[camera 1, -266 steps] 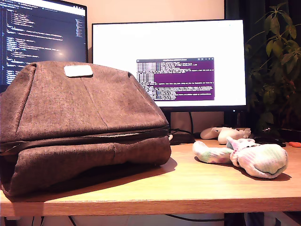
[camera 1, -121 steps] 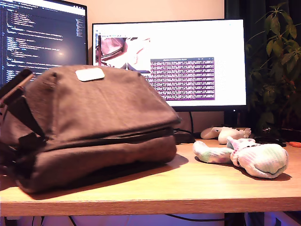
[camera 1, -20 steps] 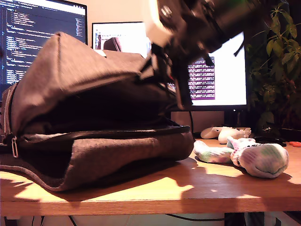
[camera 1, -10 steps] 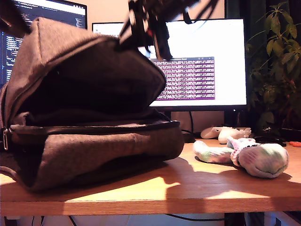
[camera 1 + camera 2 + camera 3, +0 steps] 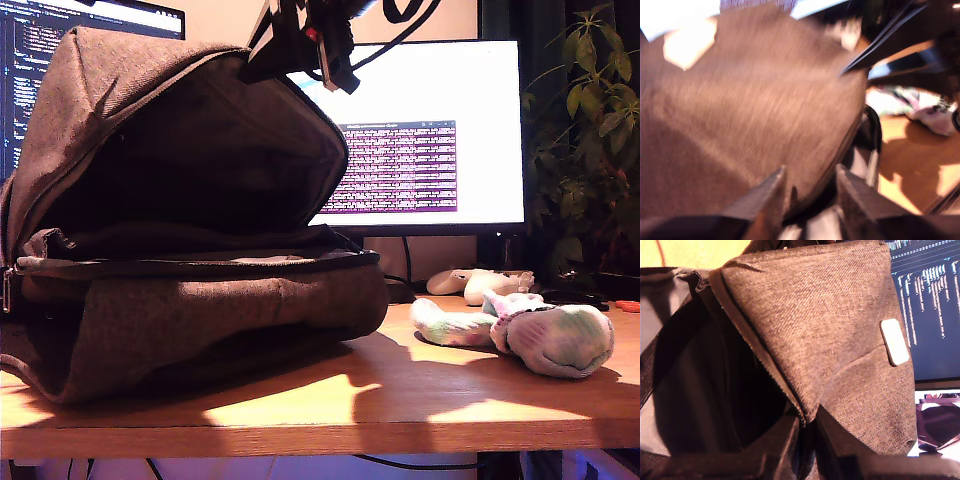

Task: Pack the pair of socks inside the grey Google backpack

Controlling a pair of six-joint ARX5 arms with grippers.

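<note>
Both my first gripper (image 5: 807, 192) and my second gripper (image 5: 806, 432) are pinching the upper flap of the grey-brown heathered fabric backpack (image 5: 190, 250), holding it gaping. The pastel tie-dye knit sock bundle (image 5: 515, 335) is lying on the wooden worktop (image 5: 400, 395), at the backpack's 3 o'clock in the exterior view.

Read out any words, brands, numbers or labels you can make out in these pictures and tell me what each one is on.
No text here can be read.
Centre monitor: purple terminal window with pale lines, too small to read.
Second monitor: coloured code lines on a dark screen, too small and blurred.
Grey backpack: its white patch looks blank, no wording shows.
Socks: none.
</note>
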